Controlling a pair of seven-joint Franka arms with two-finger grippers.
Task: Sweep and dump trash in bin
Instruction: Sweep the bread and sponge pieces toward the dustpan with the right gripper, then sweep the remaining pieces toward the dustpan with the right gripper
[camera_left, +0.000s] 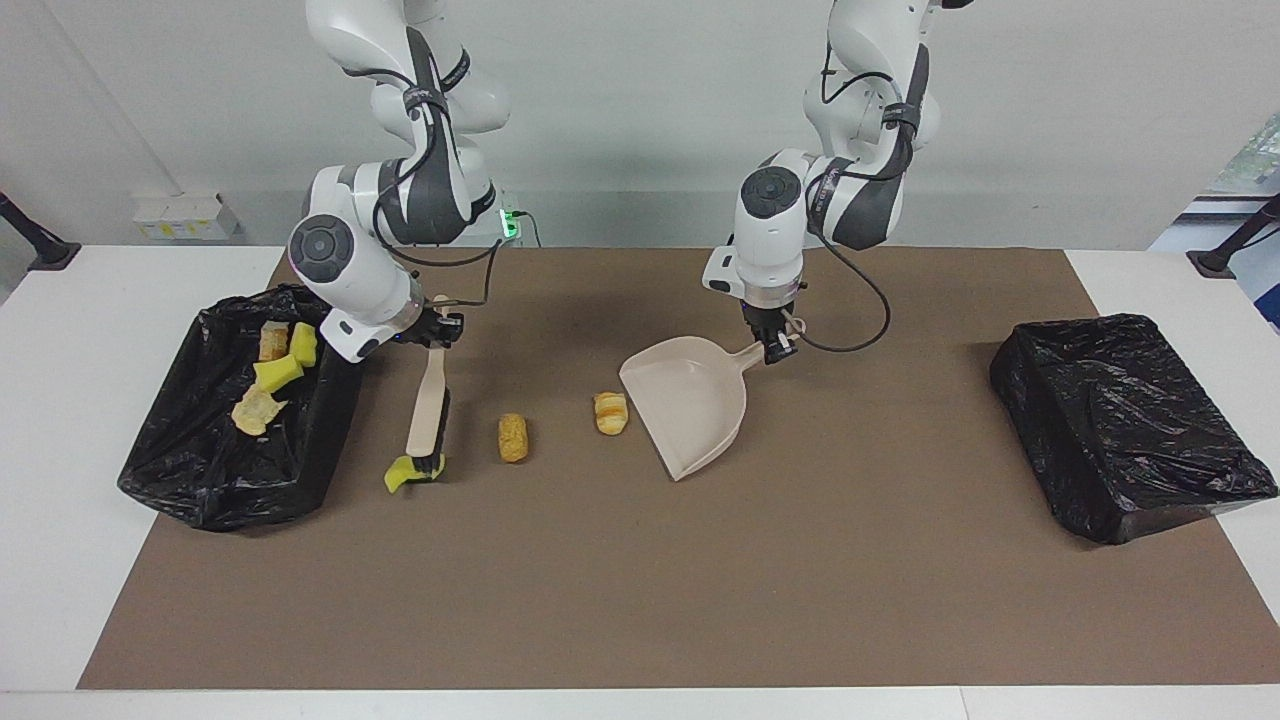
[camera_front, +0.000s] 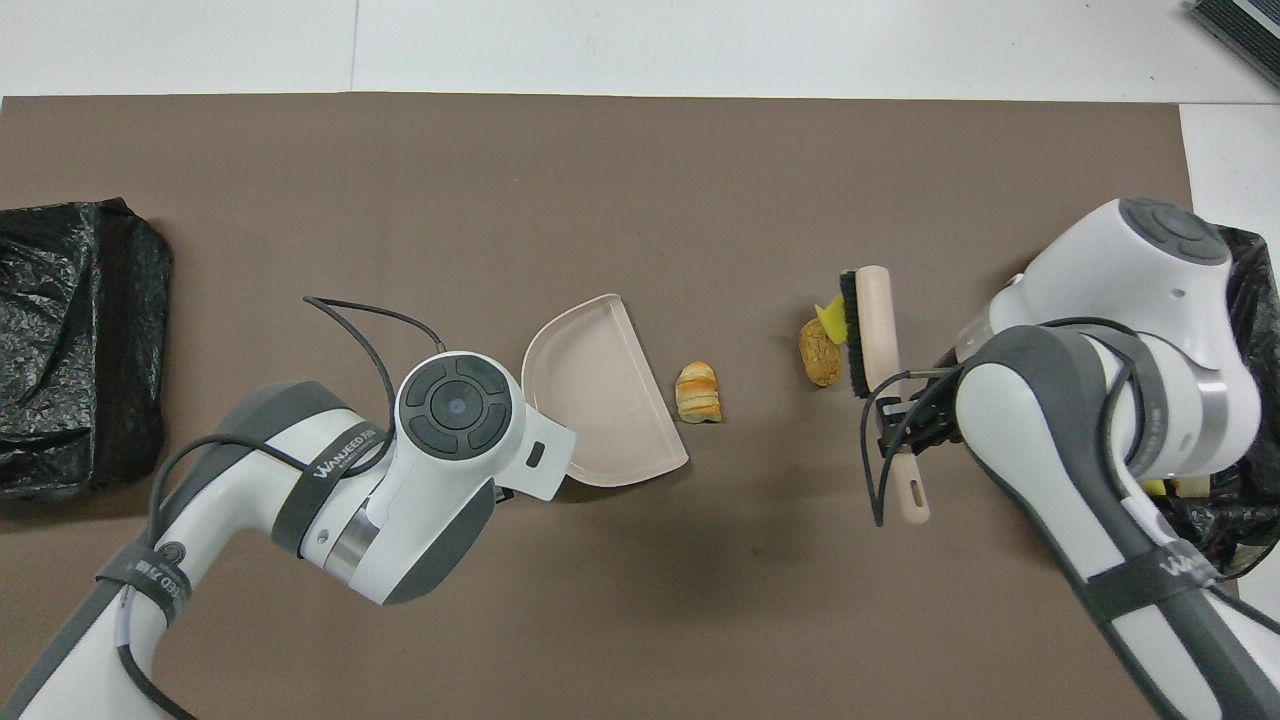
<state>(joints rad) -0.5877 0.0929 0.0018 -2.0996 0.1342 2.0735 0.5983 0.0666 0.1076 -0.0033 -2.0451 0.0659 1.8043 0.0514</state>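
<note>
Right gripper, left of frame centre, clenches the brush; left gripper grasps the dustpan handle; 2 scraps lie between them.

Bare mat beside dustpan; bin flanks brush.
</note>
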